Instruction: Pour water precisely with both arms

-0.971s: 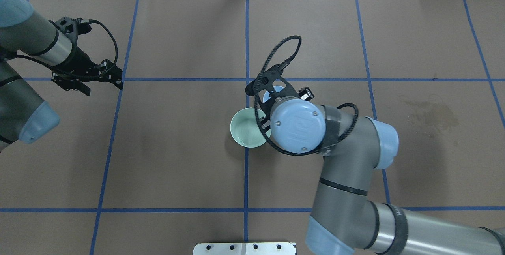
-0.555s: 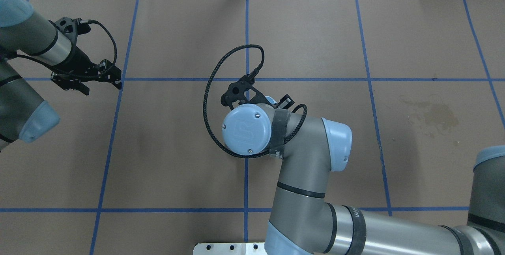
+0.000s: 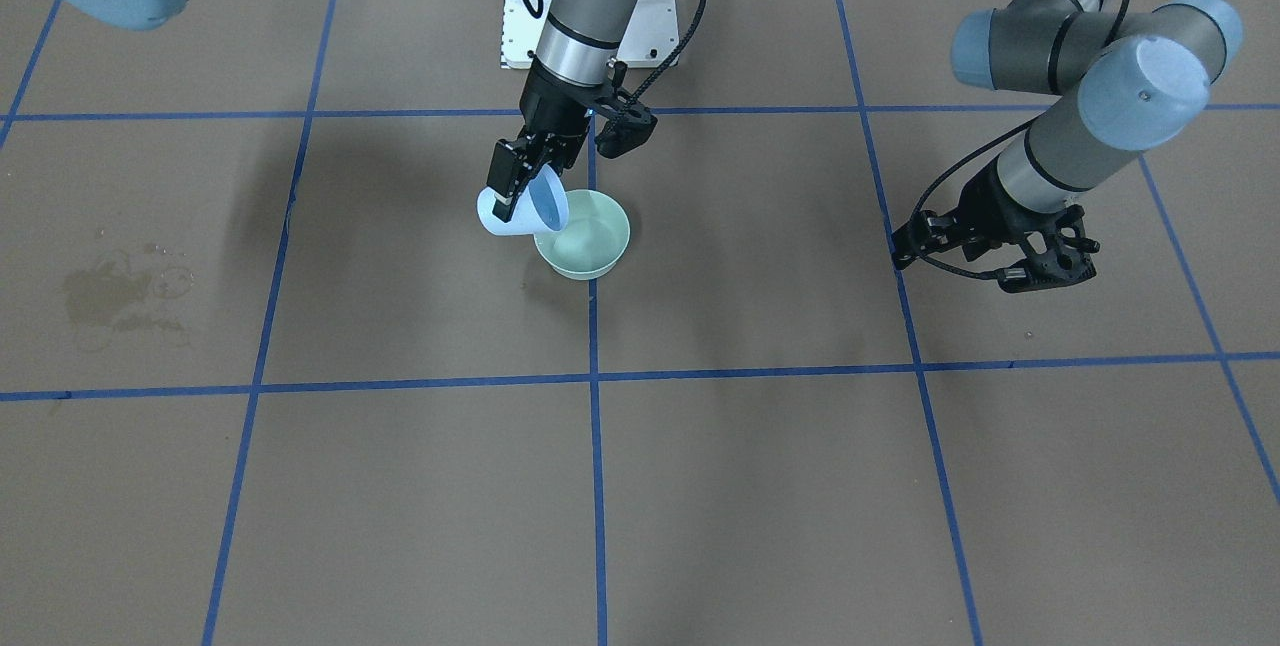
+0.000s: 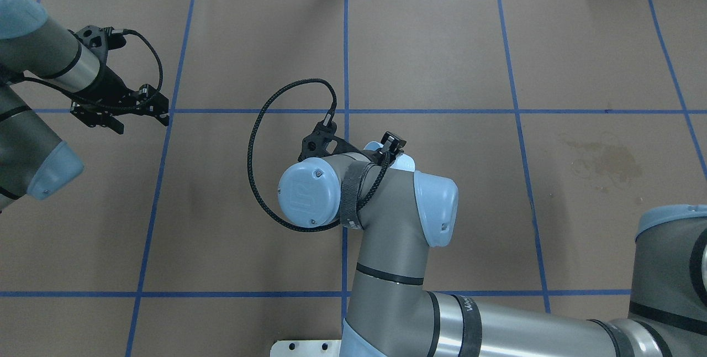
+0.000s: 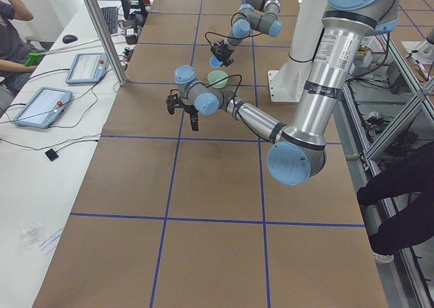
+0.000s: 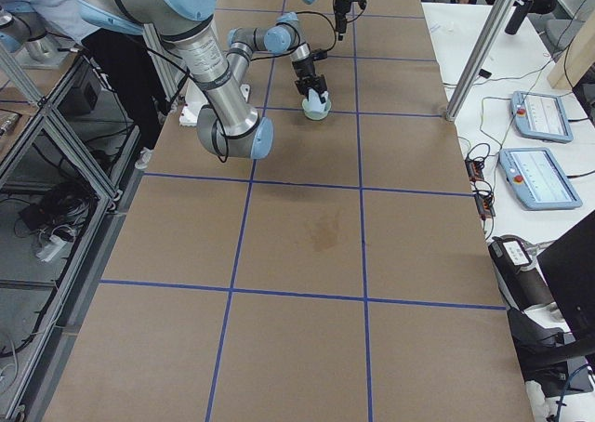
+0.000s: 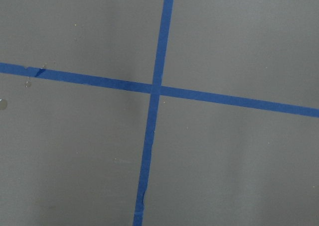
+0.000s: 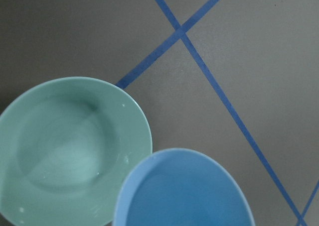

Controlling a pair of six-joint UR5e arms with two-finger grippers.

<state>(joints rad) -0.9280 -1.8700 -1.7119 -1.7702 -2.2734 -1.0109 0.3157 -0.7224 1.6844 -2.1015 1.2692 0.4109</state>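
Cup [image 3: 520,218] — blue, tilted over the green bowl [image 3: 592,266] — is pinched in the right gripper [image 3: 512,188], while the left gripper [image 4: 141,119] hangs spread, empty, far left.

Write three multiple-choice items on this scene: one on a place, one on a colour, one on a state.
1. Where does the mint-green round bowl stand?
A. under the left claw
B. on a blue tape line, just below the right claw
C. on the brown stain

2. What colour is the plastic cup in the right claw?
A. pale blue
B. red
C. yellow

3. How is that cup held?
A. upright on the table
B. upside down, mouth on the table
C. tilted, mouth towards the bowl

Answers:
1. B: the mint-green round bowl covers part of the blue tape line, with the right claw just above its rim.
2. A: the pale blue plastic cup shows that colour in the front and right wrist views.
3. C: its open mouth leans over the bowl's rim.
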